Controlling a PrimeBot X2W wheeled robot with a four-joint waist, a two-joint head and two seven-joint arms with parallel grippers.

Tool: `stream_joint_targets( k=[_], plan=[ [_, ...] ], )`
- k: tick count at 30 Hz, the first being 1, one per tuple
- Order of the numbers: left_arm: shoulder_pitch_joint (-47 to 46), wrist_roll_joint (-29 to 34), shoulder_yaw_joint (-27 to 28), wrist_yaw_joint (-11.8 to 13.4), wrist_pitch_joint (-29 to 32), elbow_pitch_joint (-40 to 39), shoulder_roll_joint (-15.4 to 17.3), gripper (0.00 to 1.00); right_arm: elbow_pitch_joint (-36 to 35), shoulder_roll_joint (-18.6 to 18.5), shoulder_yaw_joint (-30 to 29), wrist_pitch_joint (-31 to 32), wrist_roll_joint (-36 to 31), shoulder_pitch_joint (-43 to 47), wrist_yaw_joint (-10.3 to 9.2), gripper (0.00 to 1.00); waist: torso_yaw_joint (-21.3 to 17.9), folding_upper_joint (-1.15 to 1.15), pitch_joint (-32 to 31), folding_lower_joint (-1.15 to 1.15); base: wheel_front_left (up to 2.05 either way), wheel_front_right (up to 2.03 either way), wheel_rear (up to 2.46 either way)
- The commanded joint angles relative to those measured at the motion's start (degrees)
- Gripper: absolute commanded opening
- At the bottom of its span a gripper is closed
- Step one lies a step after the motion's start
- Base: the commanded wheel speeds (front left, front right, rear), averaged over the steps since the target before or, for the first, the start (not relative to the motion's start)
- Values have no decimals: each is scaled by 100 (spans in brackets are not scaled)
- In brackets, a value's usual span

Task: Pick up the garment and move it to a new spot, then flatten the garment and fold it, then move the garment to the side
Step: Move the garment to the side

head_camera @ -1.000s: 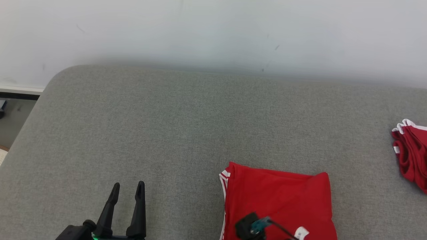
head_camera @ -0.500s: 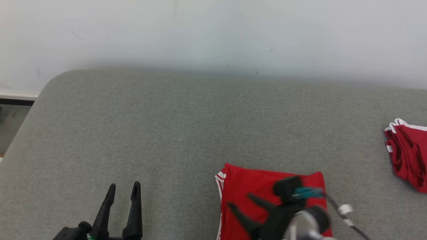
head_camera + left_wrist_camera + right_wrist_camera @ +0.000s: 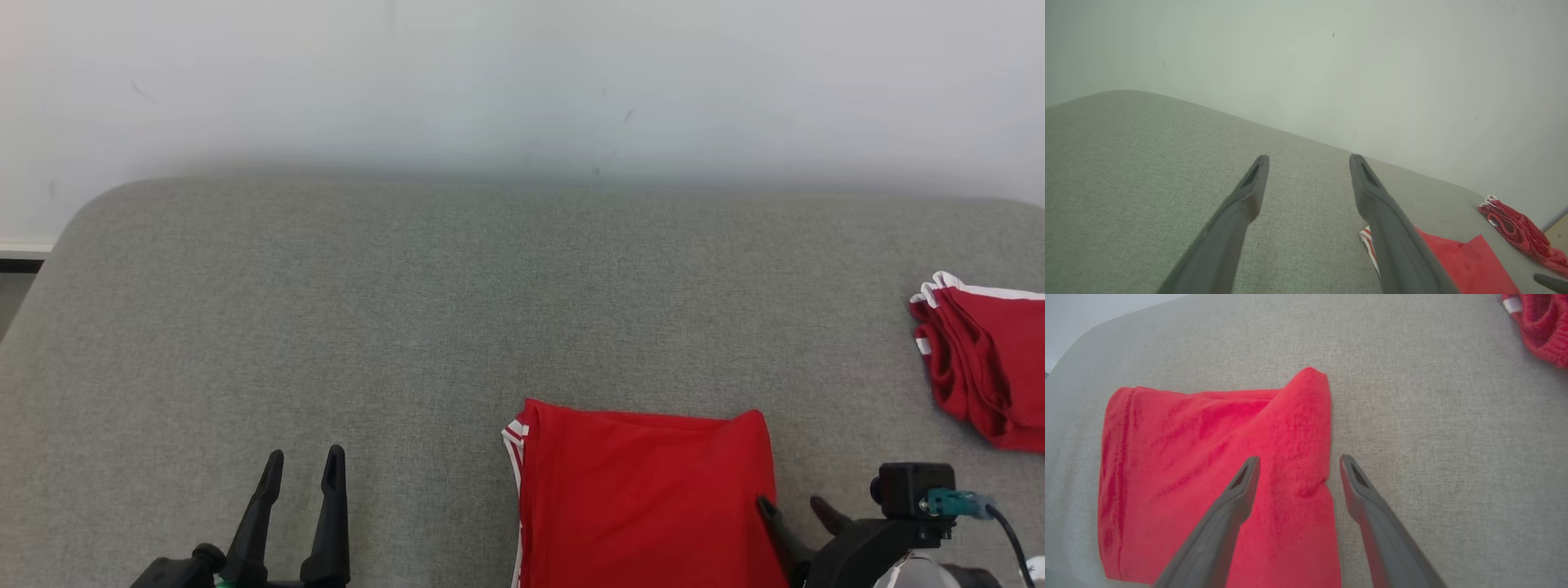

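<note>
The garment (image 3: 645, 490) is red with white stripes on its left edge and lies folded flat on the grey cushion (image 3: 408, 310) near the front. In the right wrist view the garment (image 3: 1208, 457) spreads left of and under my fingers. My right gripper (image 3: 790, 506) (image 3: 1296, 462) is open at the garment's right edge, one finger over the cloth and one over the cushion, holding nothing. My left gripper (image 3: 302, 461) (image 3: 1308, 161) is open over bare cushion to the garment's left, empty. In the left wrist view the garment (image 3: 1470, 261) shows at lower right.
A second red garment with white trim (image 3: 984, 359) (image 3: 1541, 330) (image 3: 1519, 228) lies crumpled at the cushion's far right. A pale wall (image 3: 522, 82) rises behind the cushion. The cushion's rounded left corner (image 3: 73, 229) drops to the floor.
My right gripper has opened and let go of the garment, then drawn back from over the cloth to its right edge. The camera has shifted, so the scene sits further left.
</note>
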Motion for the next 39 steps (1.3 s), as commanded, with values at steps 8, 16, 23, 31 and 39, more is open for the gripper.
stream_joint_targets(
  k=[8, 16, 23, 31, 39],
  plan=[
    [-195, 7, -76, 3, -15, 43, 43, 100, 901, 0, -44, -116, 8, -369, -10, 100, 24, 0, 140, 0, 0, 0, 0],
    [-181, -35, -191, 3, -15, 94, 97, 100, 1741, 2, -1, -151, -50, -636, -10, 100, 198, 0, 173, 0, 0, 0, 0],
    [-71, -31, -155, 3, -15, 68, 107, 100, 2060, 12, 234, -202, -189, -819, 2, 0, 203, 0, 129, 0, 0, 0, 0],
    [-105, -88, -134, 3, -15, -79, 17, 100, 1909, -88, 182, 346, -412, -1943, 2, 0, -120, 0, 272, 0, 0, 0, 0],
    [-362, -167, -265, 3, -15, -176, -12, 100, 2239, -679, -147, 541, -545, -3304, -4, 0, -269, 0, 607, 0, 0, 0, 0]
  ],
)
